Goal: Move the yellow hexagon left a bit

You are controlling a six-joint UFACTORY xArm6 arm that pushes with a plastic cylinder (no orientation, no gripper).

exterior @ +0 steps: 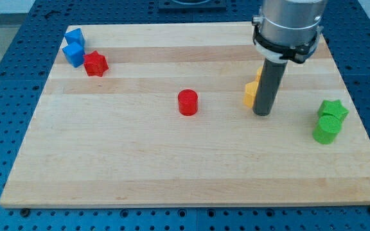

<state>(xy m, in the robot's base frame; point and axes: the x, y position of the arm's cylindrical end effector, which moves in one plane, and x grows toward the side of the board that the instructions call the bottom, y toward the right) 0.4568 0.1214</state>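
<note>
Judging by its look, the yellow hexagon (250,94) was a small, rigid, light block that would likely slide easily on the smooth wooden board (108,167), best pushed on its flat right-hand face rather than a corner. It lay right of the board's centre, well right of the red cylinder (187,102). My tip (261,113) held nothing and stood touching or just beside the hexagon's right side, partly hiding it.

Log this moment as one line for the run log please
tip: my tip at right side of yellow hexagon | contact: cannot tell | red cylinder to its left, apart | push: pending
</note>
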